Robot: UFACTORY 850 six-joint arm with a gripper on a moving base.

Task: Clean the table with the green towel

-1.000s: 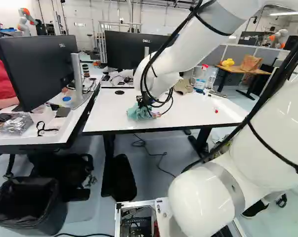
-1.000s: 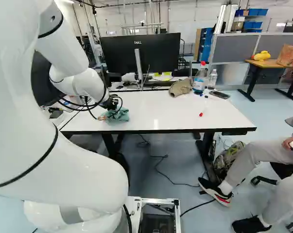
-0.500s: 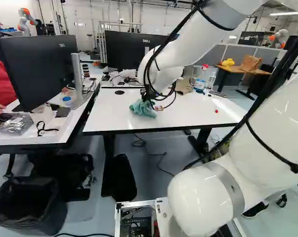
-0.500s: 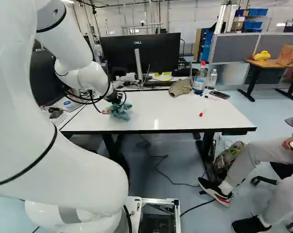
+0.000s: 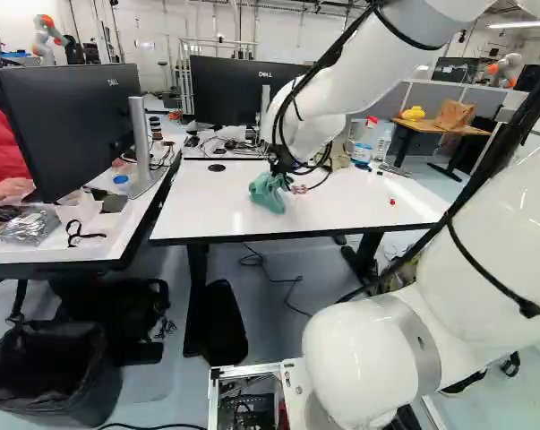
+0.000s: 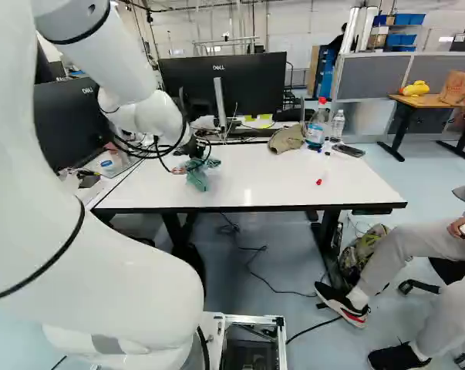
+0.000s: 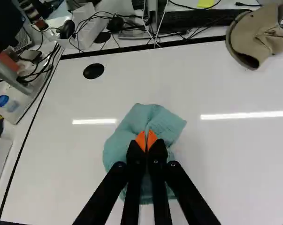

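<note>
The gripper (image 5: 279,168) is positioned above the bench (image 7: 211,164). The jaws are nearly closed, pinching the green towel (image 7: 127,133) between them; the orange pads (image 7: 140,140) converge at the fingertips, gripping a fold. The towel bunches around and beneath the jaws, with material extending ahead of them. Contact between its lower edge and the bench cannot be determined. Ahead of the jaws, a black disc (image 7: 93,71) lies to one side and a tan cap (image 7: 261,40) to the other, both apart from the towel.

Green towel (image 5: 268,193) at claw (image 5: 281,167) over white table (image 5: 359,206); black bin (image 5: 83,394) at lower left.
</note>
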